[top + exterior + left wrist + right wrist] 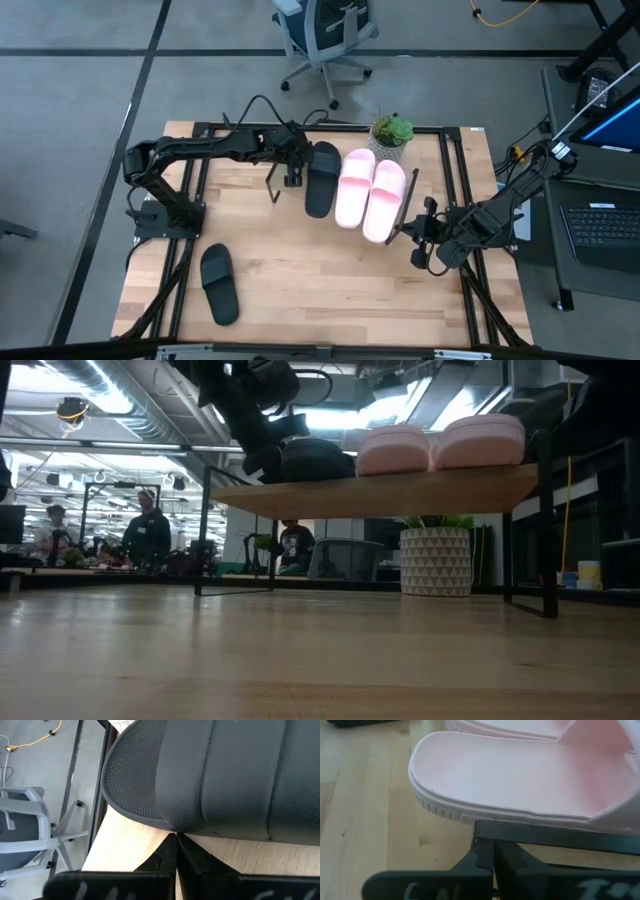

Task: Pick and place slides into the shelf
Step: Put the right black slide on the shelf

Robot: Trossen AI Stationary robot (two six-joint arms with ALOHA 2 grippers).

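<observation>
High view shows three of the four slides on the shelf [440,150]: a black slide [321,178] on its left part, and two pale pink slides side by side, the left pink slide [354,186] touching the right pink slide [386,199]. The fourth slide, a second black slide [218,283], lies well apart on the tabletop [320,290], near its front left corner. The shelf is a light board on thin black legs, standing at the far side of the tabletop; from the low view its board [400,490] sits raised above the tabletop with the rounded ends of one black and two pink slides lined up on it.

The left gripper [292,165] is just beside the shelved black slide, on its left, with its fingers pressed together; the left wrist view shows the two dark fingertips [170,851] meeting in a point at the edge of the slide's sole, with nothing between them. The right gripper [418,228] hangs at the shelf's right front corner, close to the heel of the right pink slide, its fingers also pressed together and empty; in the right wrist view they close just below the shelf's black frame bar [555,836].

A potted plant [391,135] stands behind the shelf. An office chair [325,35] is on the floor beyond the table
</observation>
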